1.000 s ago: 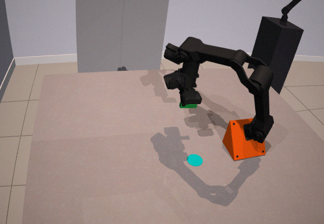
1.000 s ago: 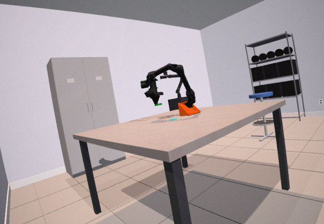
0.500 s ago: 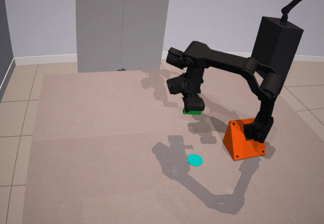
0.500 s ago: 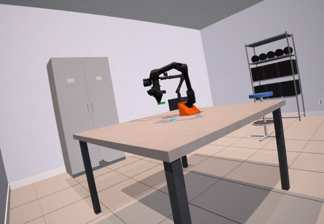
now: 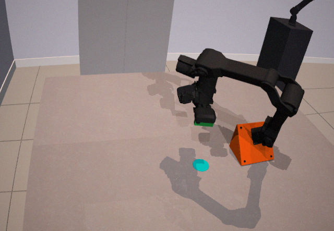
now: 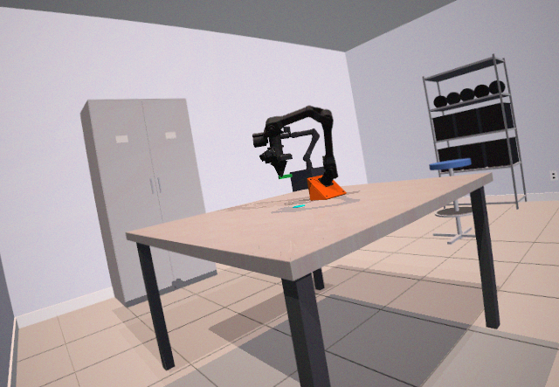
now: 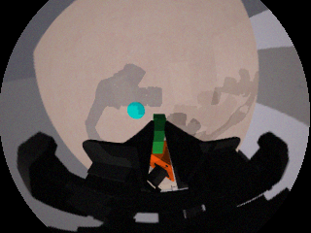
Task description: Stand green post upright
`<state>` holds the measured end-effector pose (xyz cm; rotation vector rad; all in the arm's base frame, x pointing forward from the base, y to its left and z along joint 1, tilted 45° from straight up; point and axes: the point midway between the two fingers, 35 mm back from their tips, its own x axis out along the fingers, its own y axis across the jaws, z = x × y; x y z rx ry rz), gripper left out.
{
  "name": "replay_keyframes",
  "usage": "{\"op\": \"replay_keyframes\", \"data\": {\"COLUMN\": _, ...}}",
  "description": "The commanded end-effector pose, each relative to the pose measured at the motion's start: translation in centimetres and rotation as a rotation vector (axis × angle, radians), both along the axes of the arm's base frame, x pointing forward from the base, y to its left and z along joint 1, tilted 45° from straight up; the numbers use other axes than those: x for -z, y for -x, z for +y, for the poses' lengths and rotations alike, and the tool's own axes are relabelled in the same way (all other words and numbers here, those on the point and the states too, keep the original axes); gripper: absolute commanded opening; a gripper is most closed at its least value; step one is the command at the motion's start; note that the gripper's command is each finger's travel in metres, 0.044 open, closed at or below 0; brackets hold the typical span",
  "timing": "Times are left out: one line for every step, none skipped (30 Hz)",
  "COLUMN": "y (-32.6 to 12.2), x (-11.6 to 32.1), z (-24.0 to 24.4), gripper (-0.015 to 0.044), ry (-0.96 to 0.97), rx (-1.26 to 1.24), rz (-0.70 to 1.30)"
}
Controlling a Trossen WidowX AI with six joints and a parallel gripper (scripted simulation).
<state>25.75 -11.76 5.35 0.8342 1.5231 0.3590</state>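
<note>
The green post (image 5: 204,124) (image 6: 286,176) (image 7: 158,135) lies level between the fingertips, high above the table. My gripper (image 6: 281,176) (image 7: 158,123) is shut on it and points down. In the top view the gripper body hides most of the post. In the wrist view the post runs lengthwise between the two dark fingers, one end sticking out past the tips. The cyan circle (image 5: 200,165) (image 6: 299,206) (image 7: 136,110) lies flat on the table, with nothing standing on it. It is nearer to the top view than the gripper, and just left of the fingertips in the wrist view.
The orange wedge base (image 5: 254,150) (image 6: 322,190) (image 7: 160,161) of the arm stands on the table (image 5: 107,169) (image 6: 271,233), right of the circle in the top view. A dark pedestal (image 5: 283,48) with another arm stands behind the table. Arm shadows fall around the circle.
</note>
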Motion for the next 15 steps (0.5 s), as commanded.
{"op": "replay_keyframes", "data": {"y": 0.3, "x": -1.0, "z": 1.3, "gripper": 0.0023, "ry": -0.011, "rx": 0.02, "rz": 0.026}}
{"op": "replay_keyframes", "data": {"y": 0.3, "x": -1.2, "z": 1.5, "gripper": 0.0023, "ry": -0.012, "rx": 0.024, "rz": 0.03}}
{"op": "replay_keyframes", "data": {"y": 0.4, "x": -1.4, "z": 1.7, "gripper": 0.0023, "ry": -0.013, "rx": 0.028, "rz": 0.034}}
{"op": "replay_keyframes", "data": {"y": 0.4, "x": -1.6, "z": 1.9, "gripper": 0.0023, "ry": -0.014, "rx": 0.032, "rz": 0.038}}
{"op": "replay_keyframes", "data": {"y": 0.5, "x": -1.8, "z": 2.2, "gripper": 0.0023, "ry": -0.014, "rx": 0.036, "rz": 0.042}}
{"op": "replay_keyframes", "data": {"y": 0.5, "x": -2.0, "z": 2.4, "gripper": 0.0023, "ry": -0.015, "rx": 0.04, "rz": 0.046}}
{"op": "replay_keyframes", "data": {"y": 0.6, "x": -2.2, "z": 2.6, "gripper": 0.0023, "ry": -0.016, "rx": 0.044, "rz": 0.05}}
{"op": "replay_keyframes", "data": {"y": 0.6, "x": -2.4, "z": 2.8, "gripper": 0.0023, "ry": -0.017, "rx": 0.048, "rz": 0.054}}
{"op": "replay_keyframes", "data": {"y": 0.7, "x": -2.6, "z": 3.0, "gripper": 0.0023, "ry": -0.018, "rx": 0.052, "rz": 0.057}}
{"op": "replay_keyframes", "data": {"y": 0.7, "x": -2.8, "z": 3.3, "gripper": 0.0023, "ry": -0.018, "rx": 0.056, "rz": 0.061}}
{"op": "replay_keyframes", "data": {"y": 0.8, "x": -3.0, "z": 3.5, "gripper": 0.0023, "ry": -0.019, "rx": 0.06, "rz": 0.065}}
{"op": "replay_keyframes", "data": {"y": 0.9, "x": -3.2, "z": 3.7, "gripper": 0.0023, "ry": -0.02, "rx": 0.064, "rz": 0.069}}
{"op": "replay_keyframes", "data": {"y": 0.9, "x": -3.4, "z": 3.9, "gripper": 0.0023, "ry": -0.021, "rx": 0.068, "rz": 0.073}}
{"op": "replay_keyframes", "data": {"y": 1.0, "x": -3.6, "z": 4.1, "gripper": 0.0023, "ry": -0.022, "rx": 0.072, "rz": 0.077}}
{"op": "replay_keyframes", "data": {"y": 1.1, "x": -3.8, "z": 4.4, "gripper": 0.0023, "ry": -0.023, "rx": 0.076, "rz": 0.081}}
